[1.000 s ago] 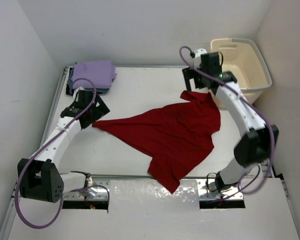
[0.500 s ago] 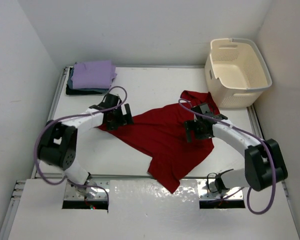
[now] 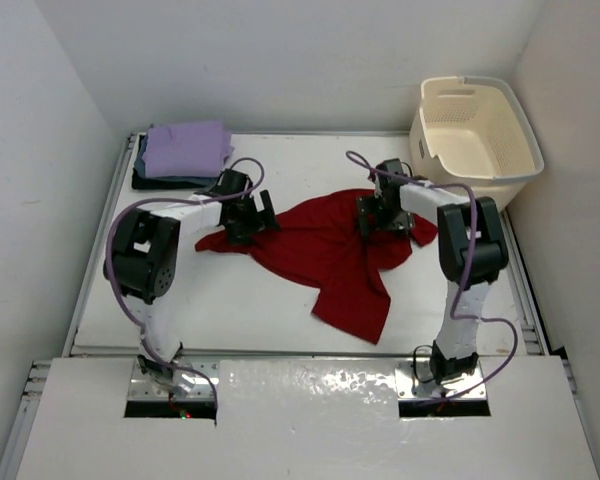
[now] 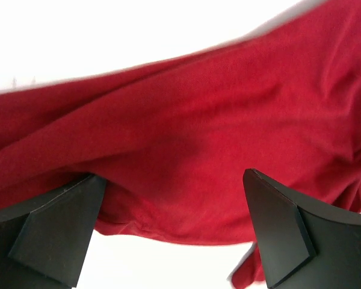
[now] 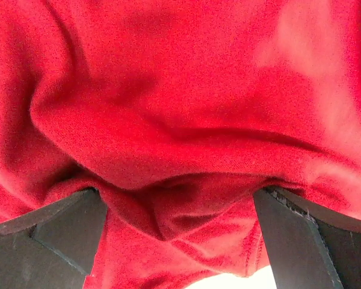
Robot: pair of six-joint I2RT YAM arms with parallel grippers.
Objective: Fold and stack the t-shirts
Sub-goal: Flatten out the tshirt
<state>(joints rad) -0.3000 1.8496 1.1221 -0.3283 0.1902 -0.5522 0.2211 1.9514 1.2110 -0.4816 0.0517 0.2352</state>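
Red shirt [image 3: 330, 250] is the one in work. It sits rumpled mid-bench [image 3: 230, 300], not flat yet. At the near end one lobe trails toward the arm bases, folded over itself. The rest is bunched into a ridge running left-right across the middle.

Left fingers [image 4: 48, 235] are spread wide, down at the shirt's left end. Cloth lies across the gap with a hem just showing, nothing pinched. Right fingers [image 5: 60, 232] are also spread wide, straddling a thick roll of cloth at the right end, not clamped either.

Looks like the spread-out step before any fold. To do it well:
- Each side should bite a single layer at a hem or shoulder, not the roll.
- Right side is the risk; as it sits it would likely grab several layers.
- Pinch, lift just enough to free the folds, and pull the two ends apart evenly.
- Lay it down flat with the near lobe dragged straight.

Fabric reads as soft knit, limp with deep creases. It should slide easily on the smooth bench.

Far left is the folded stack, lavender shirt [image 3: 185, 148] on top, darker shirts under it. Far right is the cream basket [image 3: 480, 195].
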